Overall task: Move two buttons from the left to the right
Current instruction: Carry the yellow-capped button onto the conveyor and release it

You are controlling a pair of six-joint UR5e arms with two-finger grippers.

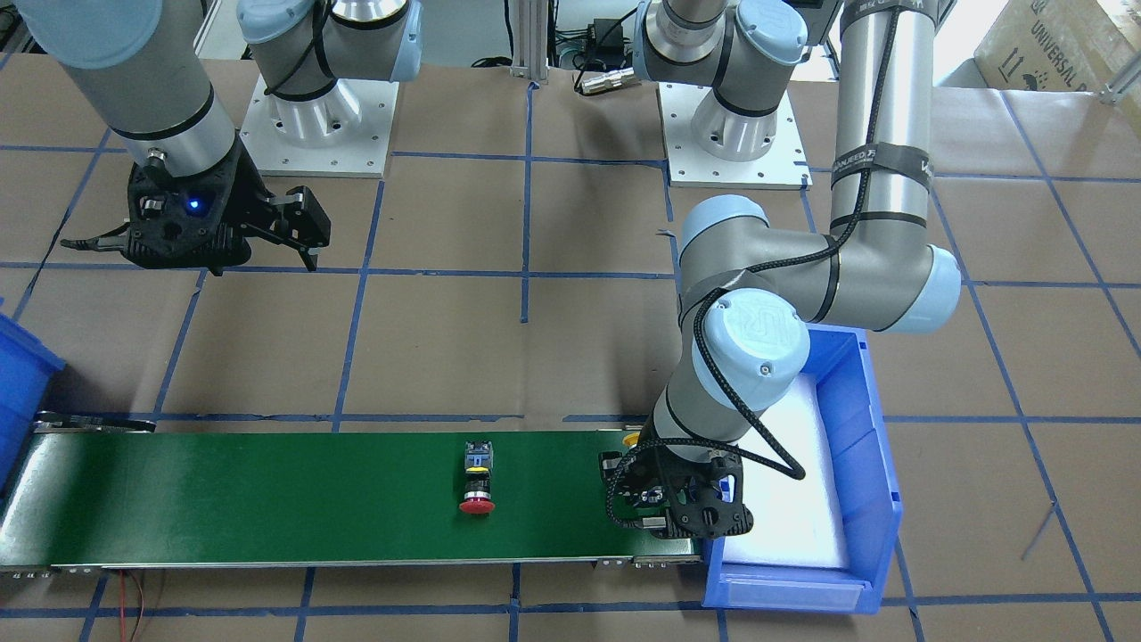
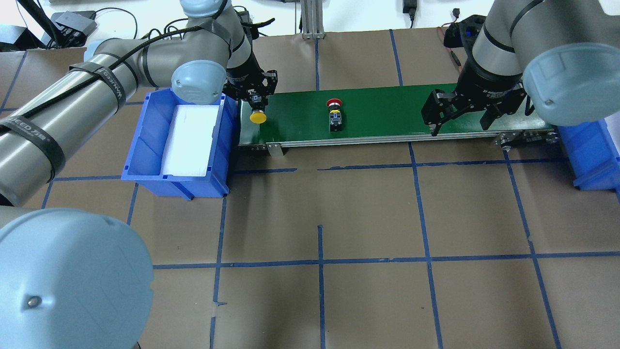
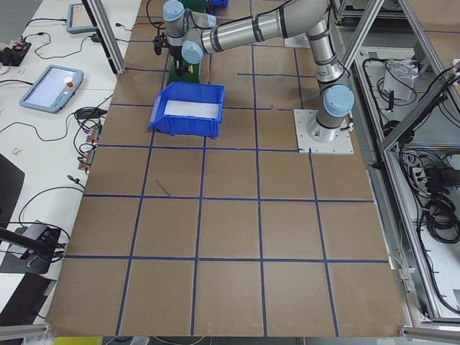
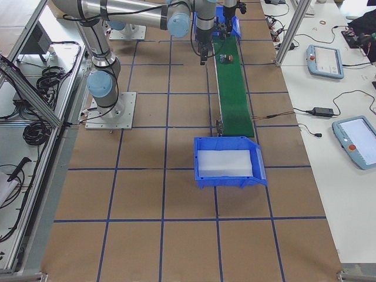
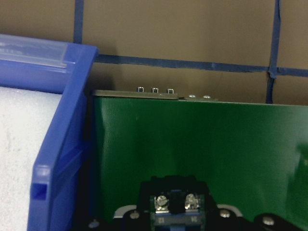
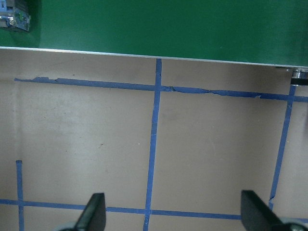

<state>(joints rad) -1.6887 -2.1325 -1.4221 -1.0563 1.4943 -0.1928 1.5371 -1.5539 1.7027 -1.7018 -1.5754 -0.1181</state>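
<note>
A red-capped button (image 2: 334, 114) lies on its side in the middle of the green conveyor belt (image 2: 387, 109), and also shows in the front view (image 1: 478, 486). My left gripper (image 2: 257, 103) is over the belt's left end, shut on the yellow-capped button (image 2: 258, 117). That button's cap points toward the robot, and its contact block (image 5: 175, 204) shows between the fingers in the left wrist view. My right gripper (image 2: 458, 130) is open and empty. It hangs short of the belt's near edge toward its right end, above brown paper in the right wrist view (image 6: 174, 216).
A blue bin (image 2: 145, 145) lined with white foam stands against the belt's left end. A second blue bin (image 2: 591, 150) stands at the belt's right end. The table is covered with brown paper marked by blue tape lines.
</note>
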